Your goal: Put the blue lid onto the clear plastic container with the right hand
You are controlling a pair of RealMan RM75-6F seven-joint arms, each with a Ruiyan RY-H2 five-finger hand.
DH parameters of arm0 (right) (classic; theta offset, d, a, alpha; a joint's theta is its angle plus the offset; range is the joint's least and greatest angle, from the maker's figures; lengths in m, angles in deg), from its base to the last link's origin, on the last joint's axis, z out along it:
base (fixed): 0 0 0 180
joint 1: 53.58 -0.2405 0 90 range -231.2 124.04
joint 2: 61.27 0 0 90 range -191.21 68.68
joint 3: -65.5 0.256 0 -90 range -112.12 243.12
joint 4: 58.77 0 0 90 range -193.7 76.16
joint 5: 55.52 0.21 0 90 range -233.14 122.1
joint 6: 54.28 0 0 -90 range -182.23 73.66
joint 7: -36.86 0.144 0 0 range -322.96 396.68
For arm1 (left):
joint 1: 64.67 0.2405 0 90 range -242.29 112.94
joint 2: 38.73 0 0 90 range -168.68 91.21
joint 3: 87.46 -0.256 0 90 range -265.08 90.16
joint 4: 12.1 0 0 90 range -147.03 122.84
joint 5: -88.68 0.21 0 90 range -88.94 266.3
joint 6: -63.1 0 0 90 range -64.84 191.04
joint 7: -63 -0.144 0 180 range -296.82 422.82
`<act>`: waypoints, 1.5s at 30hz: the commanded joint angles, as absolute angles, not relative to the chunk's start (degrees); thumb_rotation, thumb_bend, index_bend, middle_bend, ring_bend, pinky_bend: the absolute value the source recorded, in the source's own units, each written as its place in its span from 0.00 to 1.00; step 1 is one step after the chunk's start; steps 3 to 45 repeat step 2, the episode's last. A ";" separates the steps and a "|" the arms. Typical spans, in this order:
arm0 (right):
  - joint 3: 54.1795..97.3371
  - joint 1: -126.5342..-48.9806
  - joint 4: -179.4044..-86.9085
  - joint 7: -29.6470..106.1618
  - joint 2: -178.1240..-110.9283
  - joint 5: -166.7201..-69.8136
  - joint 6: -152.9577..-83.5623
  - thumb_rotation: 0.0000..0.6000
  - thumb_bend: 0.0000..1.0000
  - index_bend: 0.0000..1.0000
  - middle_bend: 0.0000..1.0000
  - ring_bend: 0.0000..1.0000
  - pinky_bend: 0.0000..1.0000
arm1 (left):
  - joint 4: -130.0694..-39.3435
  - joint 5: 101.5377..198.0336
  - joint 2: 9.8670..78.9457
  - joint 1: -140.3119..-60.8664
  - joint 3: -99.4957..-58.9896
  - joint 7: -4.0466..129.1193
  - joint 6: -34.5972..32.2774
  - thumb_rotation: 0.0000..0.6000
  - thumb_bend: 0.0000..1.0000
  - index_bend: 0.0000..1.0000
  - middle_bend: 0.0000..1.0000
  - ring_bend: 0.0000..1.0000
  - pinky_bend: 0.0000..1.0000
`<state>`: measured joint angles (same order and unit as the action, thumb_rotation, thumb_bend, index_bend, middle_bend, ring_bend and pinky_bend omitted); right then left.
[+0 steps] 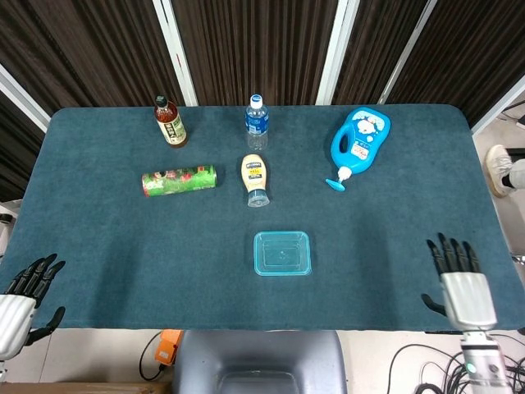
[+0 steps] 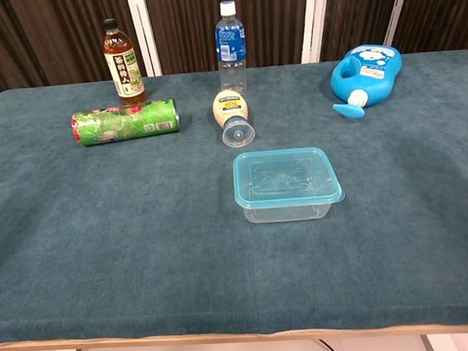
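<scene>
From the head view, the blue lid (image 1: 282,252) lies flat across the clear plastic container (image 1: 282,272), which stands on the worktop (image 1: 123,238) near the front edge and about midway across. Lid and box line up on all sides, so I judge the placing step done. The right hand (image 1: 461,283) hovers at the front right corner of the worktop, well apart from the container, fingers spread and holding nothing. The left hand (image 1: 23,289) sits at the front left corner, also spread and empty. Behind the container lie a mayonnaise bottle (image 1: 255,179) on its side, a green can (image 1: 179,180) on its side, a brown bottle (image 1: 170,121) and a water bottle (image 1: 257,121) upright, and a blue detergent bottle (image 1: 359,143) lying flat.

In the chest view neither hand shows. The blue lid (image 2: 285,175) covers the clear plastic container (image 2: 286,210) with its rim overhanging the walls all round; whether it is snapped down tight I cannot tell — the lip looks level, nothing more. The mayonnaise bottle (image 2: 233,117) lies just behind, cap toward the container but apart from it.

The task reads as finished or at its last check. If anything is called for, it is a light press by the right hand on the lid's corners — otherwise rest.
</scene>
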<state>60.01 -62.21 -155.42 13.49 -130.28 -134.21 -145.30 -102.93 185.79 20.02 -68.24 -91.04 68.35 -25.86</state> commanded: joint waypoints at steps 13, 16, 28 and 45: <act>60.10 -59.70 -153.40 16.04 -130.39 -135.30 -144.59 1.00 0.32 0.02 0.04 0.00 0.08 | -103.03 185.88 19.99 -68.08 -91.15 68.27 -26.05 1.00 0.39 0.00 0.00 0.00 0.16; 60.10 -59.70 -153.40 16.04 -130.39 -135.30 -144.59 1.00 0.32 0.02 0.04 0.00 0.08 | -103.03 185.88 19.99 -68.08 -91.15 68.27 -26.05 1.00 0.39 0.00 0.00 0.00 0.16; 60.10 -59.70 -153.40 16.04 -130.39 -135.30 -144.59 1.00 0.32 0.02 0.04 0.00 0.08 | -103.03 185.88 19.99 -68.08 -91.15 68.27 -26.05 1.00 0.39 0.00 0.00 0.00 0.16; 60.10 -59.70 -153.40 16.04 -130.39 -135.30 -144.59 1.00 0.32 0.02 0.04 0.00 0.08 | -103.03 185.88 19.99 -68.08 -91.15 68.27 -26.05 1.00 0.39 0.00 0.00 0.00 0.16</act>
